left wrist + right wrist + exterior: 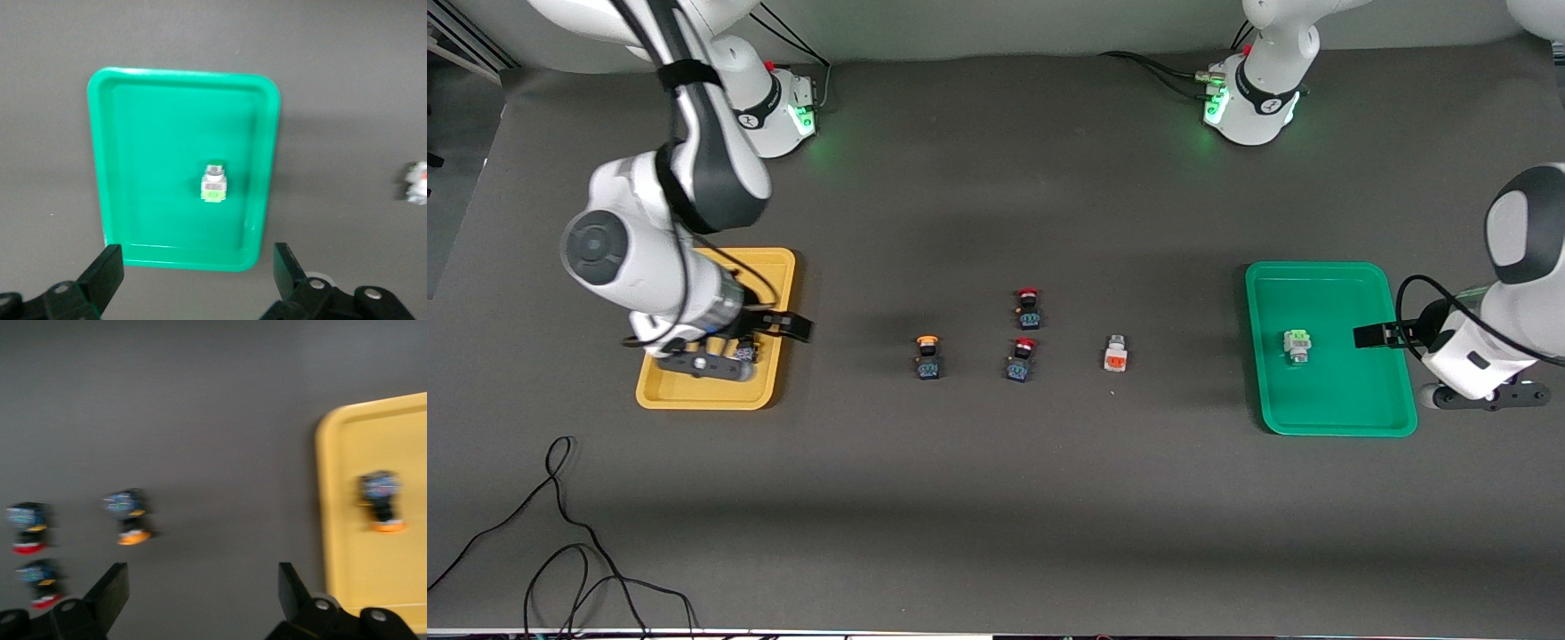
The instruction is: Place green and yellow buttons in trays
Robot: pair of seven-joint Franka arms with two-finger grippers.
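green-marked button (213,183) lies in green tray (133,167), free of open left claw (198,277)

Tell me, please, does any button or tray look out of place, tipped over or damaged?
Nothing stands out. One white button lies in the green tray, one yellow-capped button in the yellow tray. Both open grippers, left and right, hold nothing.

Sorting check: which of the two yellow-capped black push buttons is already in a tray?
The yellow-capped black push button lying in the shallow yellow plastic tray; the other yellow-capped button sits on the bare table beside the red-capped ones.
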